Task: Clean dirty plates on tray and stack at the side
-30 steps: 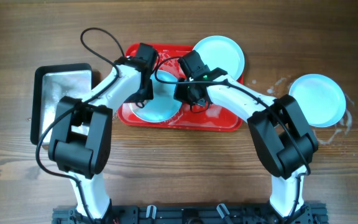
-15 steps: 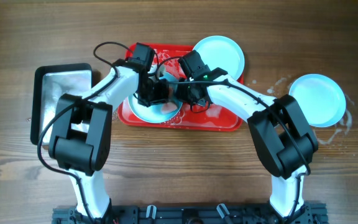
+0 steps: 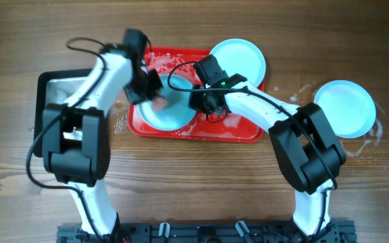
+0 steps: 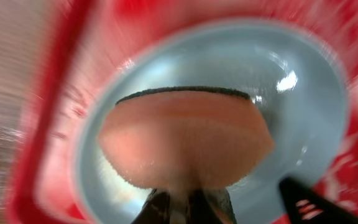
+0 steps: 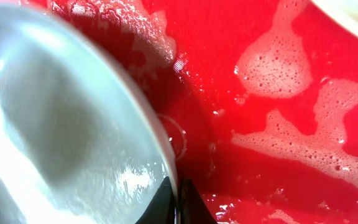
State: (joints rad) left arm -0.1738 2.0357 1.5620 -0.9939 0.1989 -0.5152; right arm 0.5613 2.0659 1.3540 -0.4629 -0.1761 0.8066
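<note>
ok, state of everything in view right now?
left gripper: shut on sponge
right gripper: shut on centre plate rim
sponge: just above centre plate
centre plate: flat in tray, wet
rear plate: across tray's far right corner
right plate: on table, off tray, suds beside it
tray: sudsy
silver pan: left of tray

A brown wooden table (image 3: 194,182) with dark grain fills the background, evenly lit, wet at the right.

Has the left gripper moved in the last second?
Yes. In the overhead view the left gripper, shut on the sponge, has shifted toward the left end of the tray, nearer the metal pan.
</note>
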